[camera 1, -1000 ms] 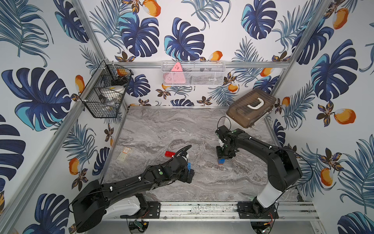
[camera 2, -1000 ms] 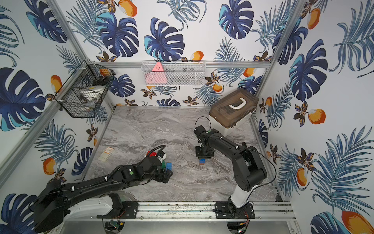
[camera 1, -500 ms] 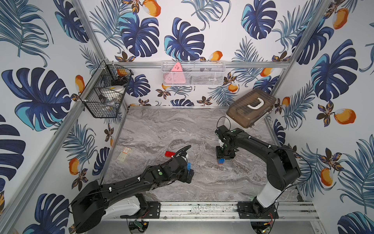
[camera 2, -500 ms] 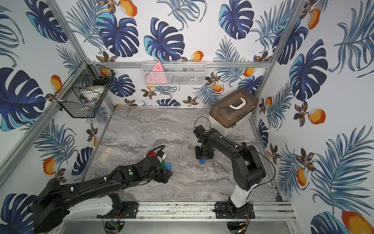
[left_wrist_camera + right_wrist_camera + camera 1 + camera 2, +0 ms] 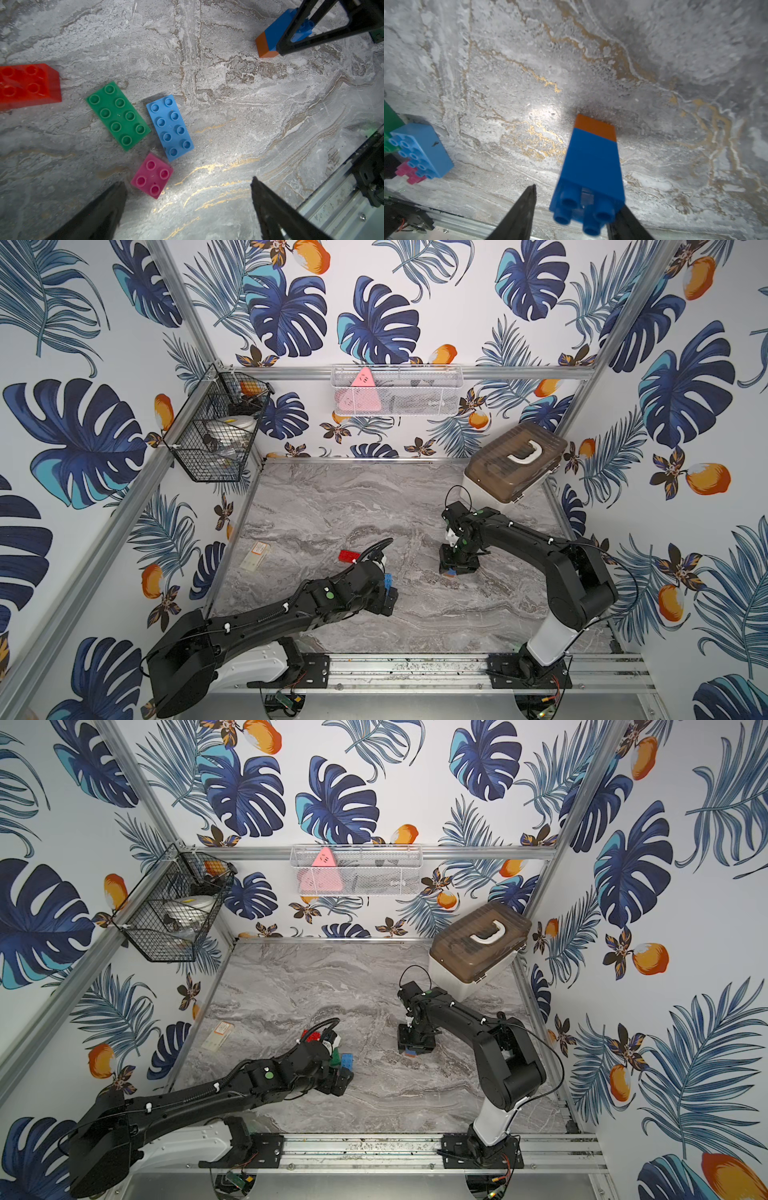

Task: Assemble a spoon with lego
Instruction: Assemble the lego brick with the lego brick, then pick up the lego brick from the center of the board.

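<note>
Orange at the bottom and blue on top, the stem (image 5: 591,162) of the spoon stood upright on the marble table (image 5: 675,83), well apart from the other bricks. The right gripper (image 5: 575,197) was around its blue part. The jaws stood partly apart: one finger (image 5: 521,212) had a clear gap to the brick, and the other was just beside the opposite face, perhaps touching it. So I judged that nothing was clamped.

The left gripper (image 5: 187,193) hung wide apart and empty over the loose lego. The pink brick (image 5: 152,176) lay nearest to its fingers, with the light blue brick (image 5: 170,127) just beside it, then the green brick (image 5: 118,116), and the red brick (image 5: 29,85) farther off.

The first danger, in my opinion, was the stem itself. It was tall and narrow, and if the close finger rubbed it while the right arm lifted, it could tip over or be dragged aside.

The second danger was at the pink brick. It lay turned at an angle to the left jaws, so a closing could catch it by the corners and make it twist out. Its neighbour was so near that a finger coming down could also push the light blue brick and disturb the group.
</note>
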`<state>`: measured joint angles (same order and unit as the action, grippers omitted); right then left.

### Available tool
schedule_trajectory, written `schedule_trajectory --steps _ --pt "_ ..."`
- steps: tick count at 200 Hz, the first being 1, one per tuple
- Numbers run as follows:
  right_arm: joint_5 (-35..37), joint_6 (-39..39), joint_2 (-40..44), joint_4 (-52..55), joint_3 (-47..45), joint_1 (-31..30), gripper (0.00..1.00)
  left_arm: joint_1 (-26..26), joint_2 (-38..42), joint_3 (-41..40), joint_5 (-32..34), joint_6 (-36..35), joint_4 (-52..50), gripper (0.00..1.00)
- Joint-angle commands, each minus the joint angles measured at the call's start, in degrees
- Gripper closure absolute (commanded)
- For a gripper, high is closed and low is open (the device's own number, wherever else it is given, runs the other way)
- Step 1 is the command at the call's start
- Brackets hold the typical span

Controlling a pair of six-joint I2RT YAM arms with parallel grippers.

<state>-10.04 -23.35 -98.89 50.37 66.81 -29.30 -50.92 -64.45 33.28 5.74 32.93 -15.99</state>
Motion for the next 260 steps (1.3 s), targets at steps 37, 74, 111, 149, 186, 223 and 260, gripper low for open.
schedule_trajectory --steps 37,74,111,149,186,223,260 --pt "5.80 -0.03 4.75 4.20 2.04 -0.19 0.43 0.70 0.07 0.83 0.39 1.21 -2.69 0.01" --pt "9.48 -1.33 9.09 5.47 4.61 -4.54 0.43 4.93 -0.79 0.48 -2.31 3.03 -2.46 0.01" --pt "9.72 -5.91 5.88 3.51 8.09 -13.88 0.42 11.97 4.54 -1.61 -2.14 6.00 -4.46 0.01" --pt "7.97 -9.78 -1.95 -2.06 10.95 -21.04 0.42 16.16 7.64 -1.57 0.19 6.83 -9.56 0.01" --pt "6.43 -9.72 -9.04 -4.45 14.82 -24.34 0.42 17.28 12.07 -4.11 1.78 10.44 -12.07 0.01" --pt "5.17 -10.14 -13.81 -6.22 17.72 -26.09 0.42 17.26 15.74 -6.82 2.20 12.97 -13.74 0.01" --pt "6.39 -10.32 -16.95 -6.03 19.98 -27.45 0.41 17.25 16.20 -6.78 1.91 12.38 -14.49 0.01"
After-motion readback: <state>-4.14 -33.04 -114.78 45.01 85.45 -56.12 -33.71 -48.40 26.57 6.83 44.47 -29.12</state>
